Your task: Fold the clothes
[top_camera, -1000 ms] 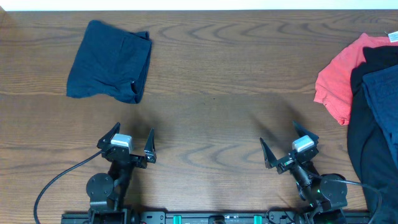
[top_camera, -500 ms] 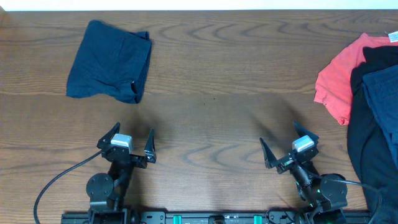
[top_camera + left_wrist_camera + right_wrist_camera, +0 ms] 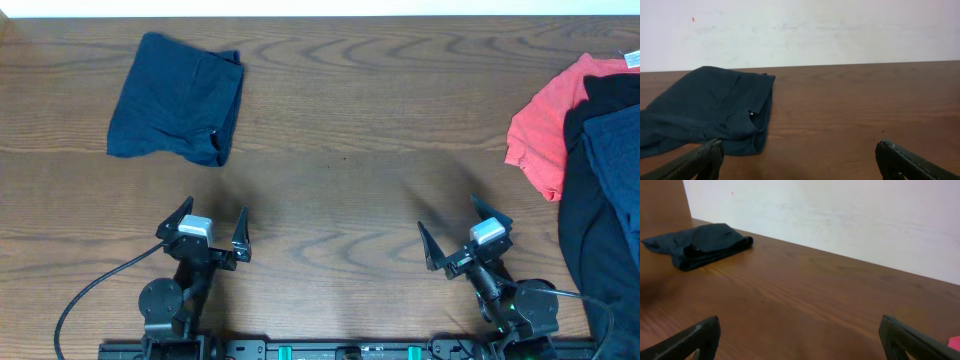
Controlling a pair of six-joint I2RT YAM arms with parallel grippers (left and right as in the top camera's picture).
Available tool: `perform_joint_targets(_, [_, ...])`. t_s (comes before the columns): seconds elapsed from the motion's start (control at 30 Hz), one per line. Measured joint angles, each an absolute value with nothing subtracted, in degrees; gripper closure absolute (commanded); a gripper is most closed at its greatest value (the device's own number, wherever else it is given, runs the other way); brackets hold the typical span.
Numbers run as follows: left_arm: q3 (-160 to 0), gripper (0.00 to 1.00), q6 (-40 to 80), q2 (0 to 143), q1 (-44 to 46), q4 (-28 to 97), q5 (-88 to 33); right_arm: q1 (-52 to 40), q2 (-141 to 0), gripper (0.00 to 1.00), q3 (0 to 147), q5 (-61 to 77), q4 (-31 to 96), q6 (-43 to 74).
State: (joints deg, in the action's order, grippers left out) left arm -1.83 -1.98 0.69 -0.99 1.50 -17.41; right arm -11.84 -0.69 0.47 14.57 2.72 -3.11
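while both arms sit at the near edge of the wooden table [image 3: 340,190], the biggest heap of clothes [image 3: 590,260] lies well out past the right finger of the right gripper [image 3: 452,224] and somewhat ahead of it, apart from both fingers. it is made up of a black garment [image 3: 575,230] running to the table's edge, a navy piece [image 3: 615,150] lying on top of it, and a coral-red one [image 3: 540,135] sticking out on the side nearer the fingers. the folded navy shorts [image 3: 175,97] lie flat well ahead of the left gripper [image 3: 213,222], a little beyond its left finger, and touch neither finger. the left gripper's fingers [image 3: 695,161] stand wide apart with only bare wood between them. the right gripper's fingers [image 3: 690,340] are likewise spread wide and hold nothing.
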Motion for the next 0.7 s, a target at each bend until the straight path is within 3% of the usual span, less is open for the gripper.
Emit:
perform_joint_targets(0.53, [-1.91,0.02,11.94,0.71,-0.99,1.23,-25.04,-11.84,-0.69,0.01,0.45,20.75,-0.23,8.71])
perform_joint_targets(0.7, [-6.31,0.02,14.7,1.72,-0.99,7.33,-26.59,-11.84,-1.21,0.01,6.39,21.96,5.58,10.13])
